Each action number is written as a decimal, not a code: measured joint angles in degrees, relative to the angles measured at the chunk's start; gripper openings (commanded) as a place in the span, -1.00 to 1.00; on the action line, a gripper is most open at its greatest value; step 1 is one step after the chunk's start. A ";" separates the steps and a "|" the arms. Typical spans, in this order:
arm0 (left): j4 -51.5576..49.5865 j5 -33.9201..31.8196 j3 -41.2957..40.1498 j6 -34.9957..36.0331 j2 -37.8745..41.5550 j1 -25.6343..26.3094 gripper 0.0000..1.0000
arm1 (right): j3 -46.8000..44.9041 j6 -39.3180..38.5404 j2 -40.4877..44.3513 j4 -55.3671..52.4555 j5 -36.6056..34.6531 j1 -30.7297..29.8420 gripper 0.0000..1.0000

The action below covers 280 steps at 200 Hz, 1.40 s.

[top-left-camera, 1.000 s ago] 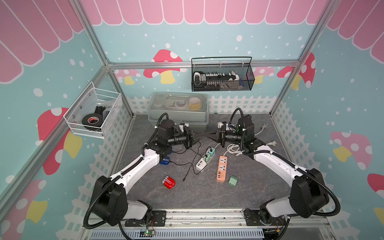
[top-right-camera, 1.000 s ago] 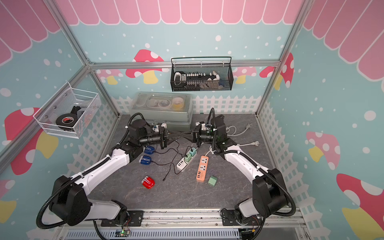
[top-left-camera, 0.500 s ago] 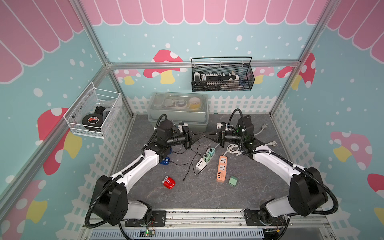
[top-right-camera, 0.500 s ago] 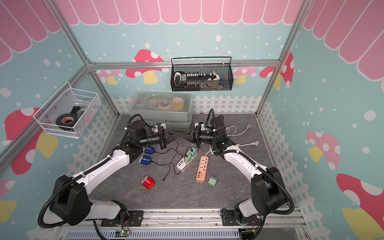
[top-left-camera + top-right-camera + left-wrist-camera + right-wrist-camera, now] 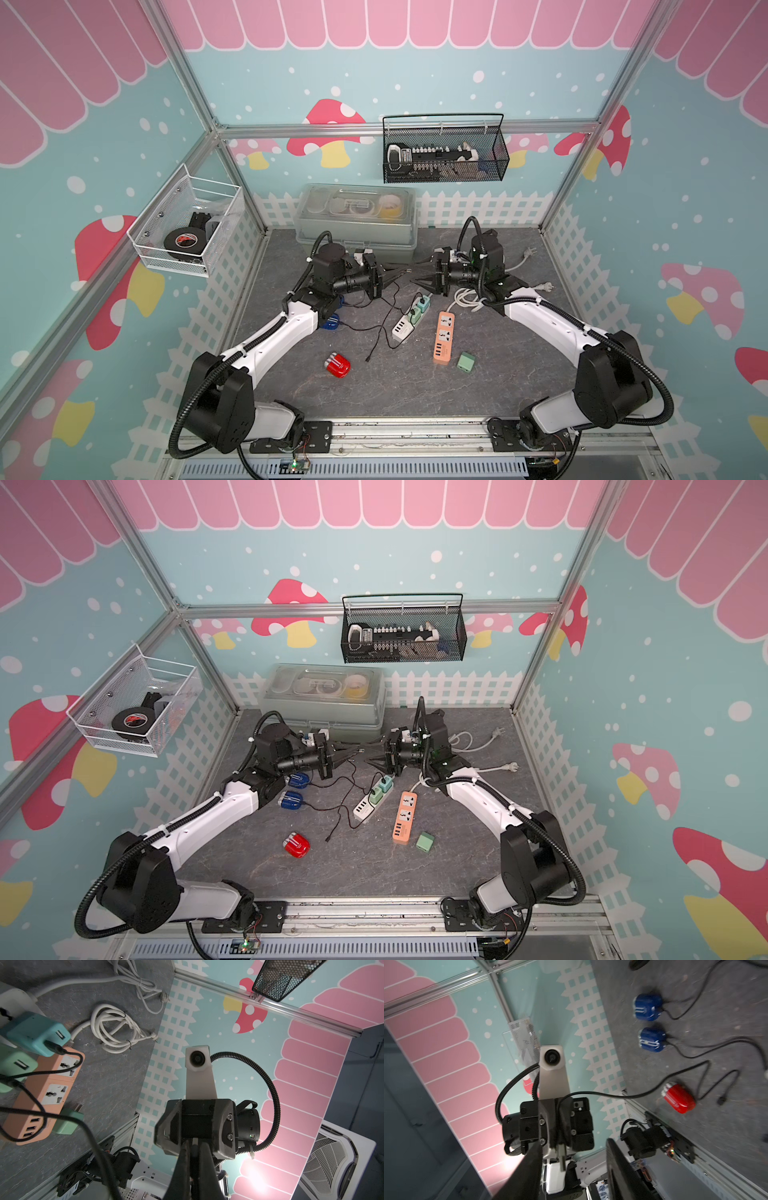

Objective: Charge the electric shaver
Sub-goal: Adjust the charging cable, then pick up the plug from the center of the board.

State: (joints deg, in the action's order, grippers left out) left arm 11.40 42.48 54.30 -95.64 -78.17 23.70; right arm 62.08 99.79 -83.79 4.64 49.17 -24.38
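Beneath left arm (image 5: 291, 328) — blue shavers (image 5: 332, 323), half hidden

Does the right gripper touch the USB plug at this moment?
Apart. The right wrist view shows the right gripper open, the USB plug, pinched by the left gripper, between its fingers with a gap on both sides.

Inspection notes, remote station. The blue shavers (image 5: 332, 323) are largely hidden behind the left arm (image 5: 291, 328) in a top view. The white power strip (image 5: 12, 999) is cut off by the left wrist picture's edge. The cable plug (image 5: 561, 1158) is blurred in the right wrist view. I cannot identify the black basket's (image 5: 444, 166) contents, which are too small.
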 measured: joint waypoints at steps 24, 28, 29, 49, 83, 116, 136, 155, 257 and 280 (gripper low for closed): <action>-0.52 -4.94 -3.06 0.00 3.32 0.00 -1.00 | 2.08 -9.46 5.27 -20.57 -8.79 1.86 0.24; -0.68 -5.77 -3.45 0.00 3.89 0.00 -1.00 | 2.34 -10.86 6.12 -23.91 -10.27 1.97 0.24; -0.70 -5.92 -3.52 0.00 4.00 0.00 -1.00 | 2.40 -11.37 6.45 -25.20 -10.93 2.03 0.24; -1.25 -9.44 -4.76 0.15 6.12 0.00 -1.00 | 1.49 -16.46 9.97 -39.58 -17.66 2.12 0.26; -3.28 -12.55 -5.18 1.33 7.15 0.00 -1.00 | -10.19 -19.63 13.84 -56.15 -27.26 2.12 0.34; -4.33 -13.20 -5.88 1.95 7.48 0.00 -1.00 | -19.15 -20.98 14.71 -60.72 -31.63 2.12 0.40; -4.94 -13.18 -6.08 2.03 7.50 0.00 -1.00 | -20.79 -21.88 13.16 -58.69 -32.37 2.10 0.41; -5.25 -13.09 -6.08 2.43 7.52 0.00 -1.00 | -20.46 -23.19 9.51 -55.65 -32.94 2.10 0.44; -5.97 -12.66 -6.82 3.06 8.44 0.00 -1.00 | -16.39 -27.87 -1.46 -50.99 -33.75 1.40 0.30; -5.99 -12.63 -6.84 3.06 8.44 0.00 -1.00 | -16.37 -28.02 -2.99 -50.88 -33.73 1.40 0.16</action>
State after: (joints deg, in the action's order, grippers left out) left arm 5.41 29.85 47.46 -92.58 -69.73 23.70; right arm 45.71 71.77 -86.78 -46.24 15.44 -22.98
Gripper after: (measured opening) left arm 0.054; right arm 0.620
